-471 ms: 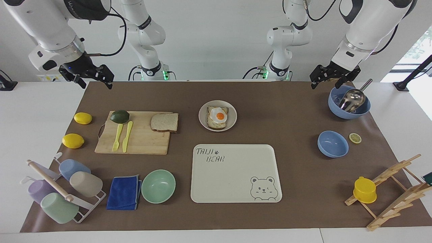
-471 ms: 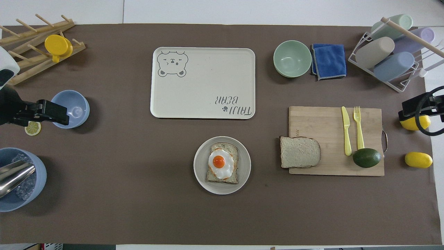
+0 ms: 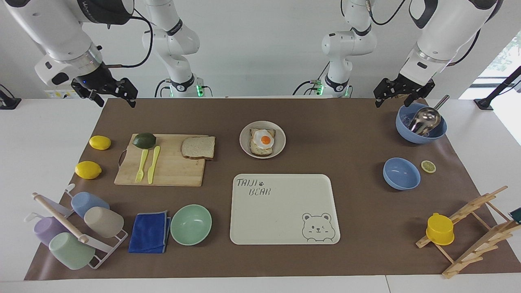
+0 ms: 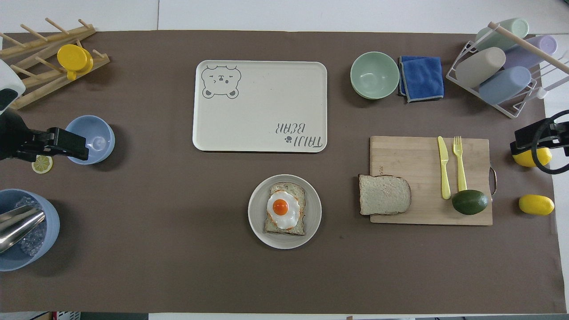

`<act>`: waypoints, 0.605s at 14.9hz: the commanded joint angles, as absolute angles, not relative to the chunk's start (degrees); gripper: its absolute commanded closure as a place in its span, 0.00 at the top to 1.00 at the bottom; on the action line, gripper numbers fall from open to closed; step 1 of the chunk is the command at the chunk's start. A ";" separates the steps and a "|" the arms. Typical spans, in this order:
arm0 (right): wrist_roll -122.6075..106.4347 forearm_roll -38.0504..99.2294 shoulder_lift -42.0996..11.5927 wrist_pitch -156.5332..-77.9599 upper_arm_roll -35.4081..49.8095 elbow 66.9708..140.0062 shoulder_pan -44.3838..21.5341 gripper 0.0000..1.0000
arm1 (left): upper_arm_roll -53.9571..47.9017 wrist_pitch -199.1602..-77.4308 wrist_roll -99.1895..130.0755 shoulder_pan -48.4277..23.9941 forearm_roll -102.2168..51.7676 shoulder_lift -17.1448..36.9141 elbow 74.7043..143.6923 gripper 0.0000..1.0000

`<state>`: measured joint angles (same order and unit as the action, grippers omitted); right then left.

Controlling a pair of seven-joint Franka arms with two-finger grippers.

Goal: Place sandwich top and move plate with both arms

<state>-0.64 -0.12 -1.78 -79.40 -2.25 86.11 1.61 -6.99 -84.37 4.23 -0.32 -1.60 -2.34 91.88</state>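
Right tool [image 3: 110,95]: hangs in the air over the table edge at the right arm's end, above the brown mat's corner; it grasps nothing, and its fingers stand fully open. Left tool [image 3: 401,94]: hangs over the mat's other side, high above the small blue bowl; also empty, fingers likewise fully open.

Sandwich top [image 3: 198,147]: lies flat on the corner of the wooden cutting board [image 3: 163,160] that points toward the plate, its crust slightly overhanging the board's edge; untouched. On the same board you see 1 avocado [image 3: 144,140], 1 yellow-green fork [image 3: 141,166] and 1 knife [image 3: 153,164], all well apart from the slice.

Plate [image 3: 244,148]: sits on the mat near the table's middle, beside the board and nearer to the robots than the bear tray [image 3: 285,209]; it carries 1 toast with a fried egg [image 3: 262,141].

Step in hand, as judged: the opening one; neither arm has reached for anything. Your next move likely calls for the right arm, which stands closer to the board, to descend on the sandwich top, grip it by its edges and set it squarely over the egg; only then would you bring both tools to the plate's rim.
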 commanded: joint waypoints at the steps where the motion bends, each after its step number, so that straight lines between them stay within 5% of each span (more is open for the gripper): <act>1: -2.20 -0.35 -0.27 -80.42 -2.20 88.41 2.19 1.00 | -7.56 -83.76 3.43 0.53 -1.49 -2.99 92.46 1.00; 9: 2.52 -5.36 -3.94 -82.97 0.08 87.98 -7.02 1.00 | -7.56 -83.76 3.52 0.44 -1.49 -2.99 92.46 1.00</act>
